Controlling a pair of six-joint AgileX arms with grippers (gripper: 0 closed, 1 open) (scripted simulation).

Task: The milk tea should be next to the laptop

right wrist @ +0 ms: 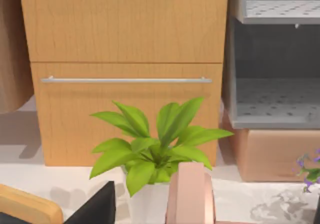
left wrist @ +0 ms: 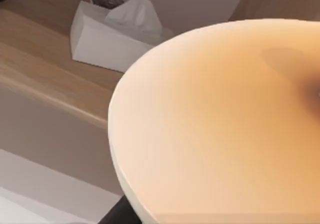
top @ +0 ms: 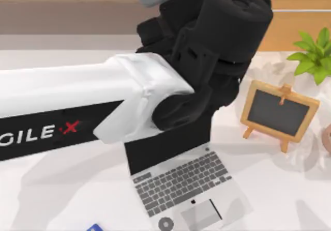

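- The left arm point(top: 77, 112) reaches across from the left of the table, and its black wrist hangs over the far edge of the laptop point(top: 183, 189) — high above the black screen.
- In the left wrist view, the milk tea point(left wrist: 220, 124) sits right up against the lens as a broad orange-to-cream curved surface. I judge it is being carried by that arm, but the fingers are hidden behind the cup, so I cannot tell whether they are clamped or apart.
- In the top view a small orange sliver at the far edge, beside a grey rounded shape, may be part of the cup; too little shows to be sure.
- What the next move turns on: the laptop lies below and nearer than the carried cup. The bare table point(top: 62, 189) to the laptop's left and the strip to its right, before the chalkboard easel point(top: 279, 112), both look free.
- The left arm is clearly the nearer one. The right wrist view looks out at a green plant point(right wrist: 155, 149) and a wooden cabinet point(right wrist: 125, 58), so the right arm seems parked off to the right.
- The cup's long axis cannot be read from here — upright or tilted is unclear.
- A tissue box point(left wrist: 115, 38) stands far behind on a wooden ledge.
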